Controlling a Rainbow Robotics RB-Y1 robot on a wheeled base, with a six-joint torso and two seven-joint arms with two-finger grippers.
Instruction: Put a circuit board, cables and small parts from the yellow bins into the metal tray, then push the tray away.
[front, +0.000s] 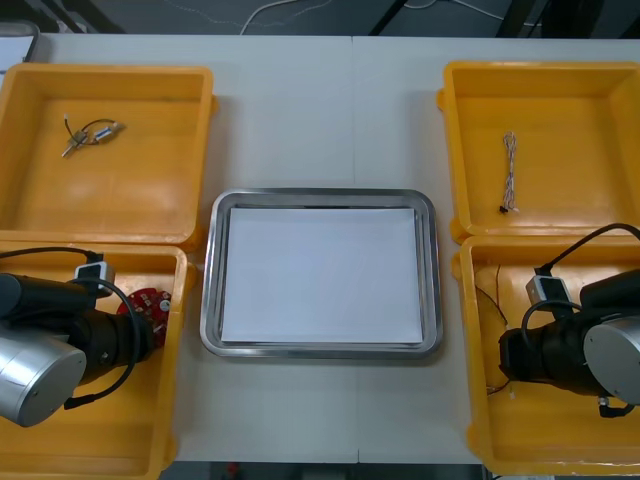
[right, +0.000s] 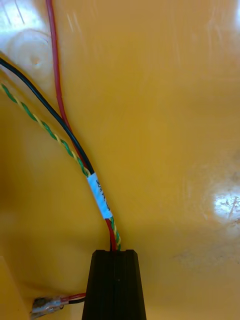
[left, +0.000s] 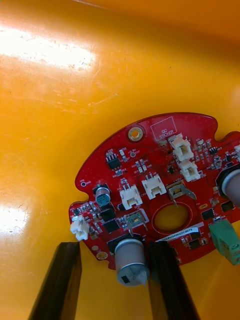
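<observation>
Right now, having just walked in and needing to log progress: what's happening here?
The left pincer, open, sits in the near left yellow bin with its fingers straddling one edge of the red circuit board. The right pincer, in the near right yellow bin, is shut above a bundle of cables. Nothing lies in the metal tray yet.

Glossy plastic yellow bins (front: 130, 195) flank a shiny metal tray (front: 432, 270) with a matt white inside.
</observation>
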